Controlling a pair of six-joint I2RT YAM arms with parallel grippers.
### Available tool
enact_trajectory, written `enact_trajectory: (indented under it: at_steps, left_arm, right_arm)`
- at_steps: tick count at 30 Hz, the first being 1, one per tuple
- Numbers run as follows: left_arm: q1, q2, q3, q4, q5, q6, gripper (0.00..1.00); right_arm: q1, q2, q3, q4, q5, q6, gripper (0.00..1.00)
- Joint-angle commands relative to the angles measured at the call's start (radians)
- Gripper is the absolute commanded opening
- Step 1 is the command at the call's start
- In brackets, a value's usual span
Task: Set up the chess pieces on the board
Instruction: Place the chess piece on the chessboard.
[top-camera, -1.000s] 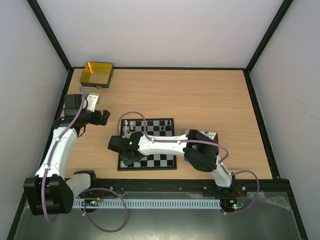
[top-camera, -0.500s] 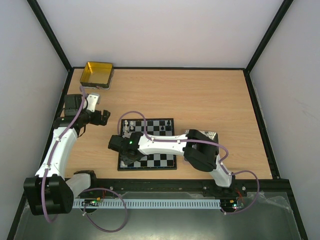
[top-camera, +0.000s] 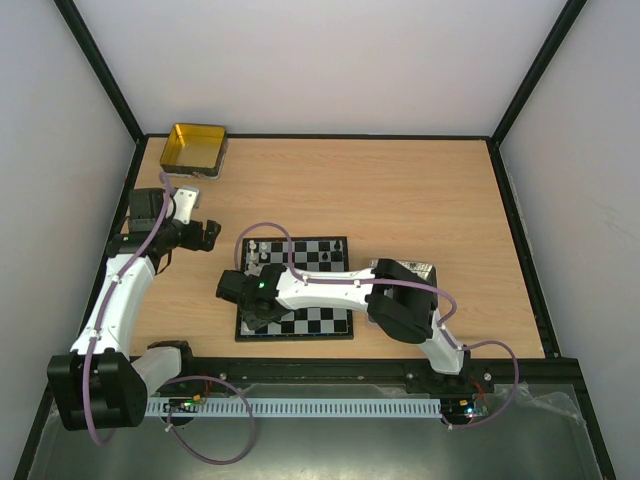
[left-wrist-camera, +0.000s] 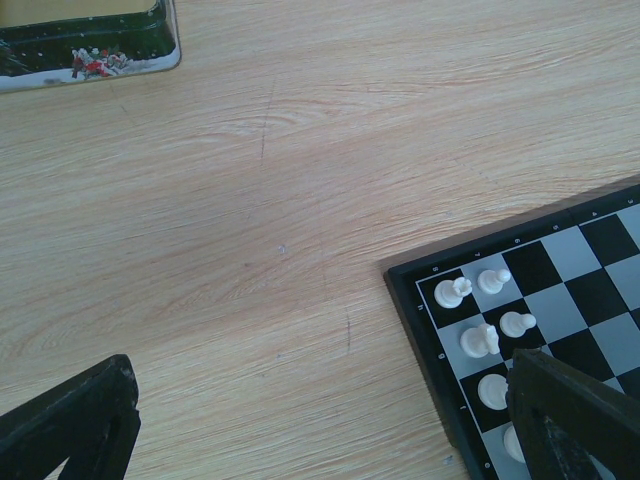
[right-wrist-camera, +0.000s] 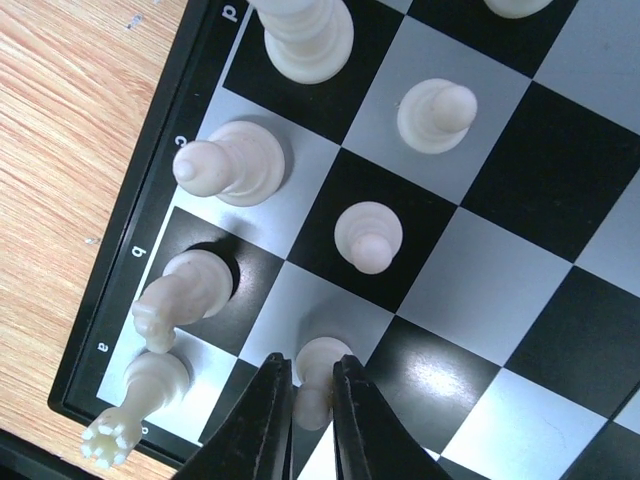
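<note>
Top view: board (top-camera: 322, 250) sits on the wood table (top-camera: 400, 190), close to the near edge. Tray (top-camera: 425, 266) is just right of it, partly under the right arm. Tin (top-camera: 193, 148) is in the far-left corner, near the left edge. Bare wood runs from the board's far rim to the far wall and across the far right. White walls on three sides, black frame along the table edges.

Right gripper (top-camera: 255, 308) is over the board's near-left corner, its arm lying across the middle rows. Right wrist view: fingers (right-wrist-camera: 268, 420) are clenched on a white pawn (right-wrist-camera: 312, 405), one square in from the rim, beside the corner rook (right-wrist-camera: 150, 385). Can't tell if the pawn's base is down. Knight (right-wrist-camera: 185, 290) and bishop (right-wrist-camera: 225, 165) stand apart from the fingers.

Left gripper (top-camera: 205, 235) hangs left of the board's far-left corner, apart from it. Its fingers (left-wrist-camera: 70, 430) are spread wide over bare wood, holding nothing.
</note>
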Motion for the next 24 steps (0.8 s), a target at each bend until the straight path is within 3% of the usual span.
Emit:
enact_trajectory:
  at_steps: [1,11,17,24]
  left_arm:
    - [0.004,0.001,-0.006,-0.003,0.014,0.004,0.99]
    - [0.003,0.002,-0.006,-0.006,0.020,0.005,0.99]
    - [0.004,0.002,-0.006,-0.006,0.023,0.007,0.99]
    - [0.003,0.001,-0.006,-0.006,0.027,0.007,0.99]
  right_arm:
    - [-0.003,0.019,0.028,0.009,-0.005,-0.014,0.11]
    - [-0.003,0.027,0.040,0.003,-0.002,-0.017,0.11]
    - [-0.003,0.028,0.040,0.002,0.001,-0.017,0.18]
    - [-0.003,0.017,0.040,-0.002,0.016,-0.012,0.19]
